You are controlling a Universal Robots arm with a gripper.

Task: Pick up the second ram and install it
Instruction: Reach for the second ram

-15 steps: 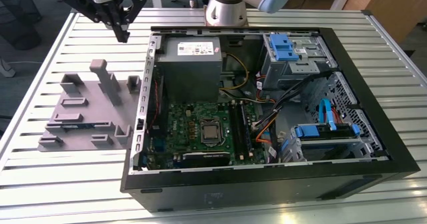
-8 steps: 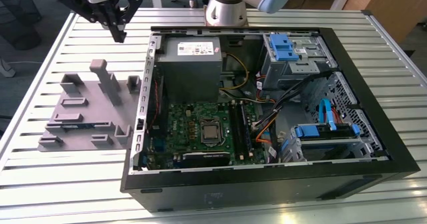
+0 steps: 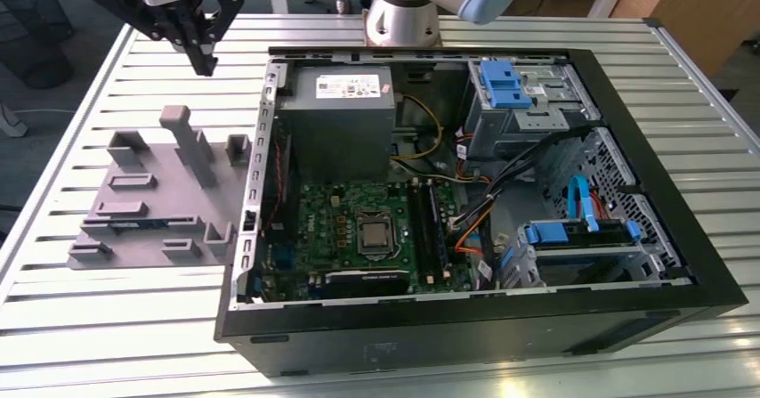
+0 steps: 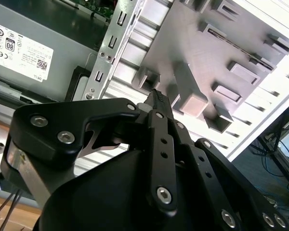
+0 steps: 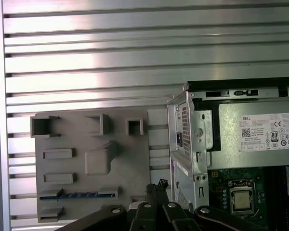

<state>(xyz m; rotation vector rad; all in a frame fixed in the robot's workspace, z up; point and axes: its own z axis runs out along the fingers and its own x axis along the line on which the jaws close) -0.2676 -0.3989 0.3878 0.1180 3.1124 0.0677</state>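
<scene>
As far as I can see from where I stand, the job is barely begun: the second ram point(image 5: 79, 195) sits in a slot of the grey tray point(image 5: 72, 132), a thin blue-green strip towards the end of the tray away from the arm, and nothing is touching it. The gripper point(image 3: 205, 62) hangs above the slatted table point(image 3: 107, 327), past the tray's other end and just off a corner of the open computer case point(image 3: 475, 336). Its claw is pinched together to a point with nothing between the fingers, and both wrist views show the same closed, empty tips. Inside the case the black memory slots point(image 3: 430, 229) run beside the processor on the motherboard point(image 3: 338, 207), and I cannot tell whether one is already filled. So I judge that grasping, carrying and seating the stick are all left to do
</scene>
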